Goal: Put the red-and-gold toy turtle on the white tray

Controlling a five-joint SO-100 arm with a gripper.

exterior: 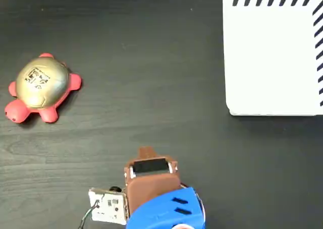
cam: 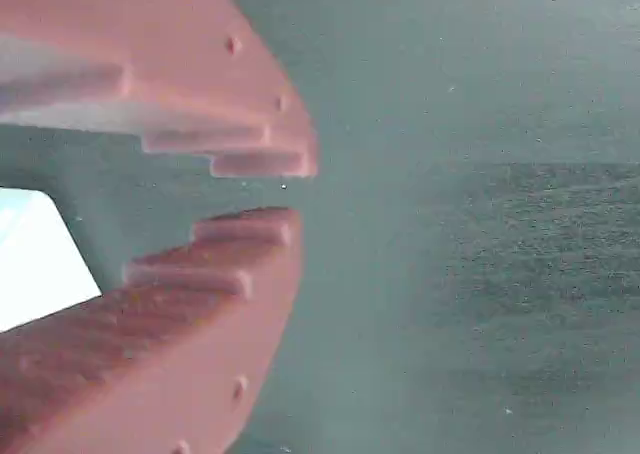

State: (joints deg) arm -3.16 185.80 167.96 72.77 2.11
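Note:
The red-and-gold toy turtle (exterior: 40,88) lies on the dark table at the far left of the fixed view, gold shell up with its black printed mark showing. The white tray (exterior: 272,57) with black diagonal stripes fills the top right corner. My gripper (exterior: 146,152) sits at the bottom centre, far from both and pointing up the picture. In the wrist view the gripper (cam: 290,192) shows its two toothed reddish fingers (cam: 200,104) nearly together at the tips, with nothing between them. The turtle is out of the wrist view.
The dark wood-grain table (exterior: 151,62) lies bare between turtle and tray. A small circuit board with wires (exterior: 107,206) hangs beside the blue arm body (exterior: 166,211). A white patch (cam: 35,259) shows behind the fingers in the wrist view.

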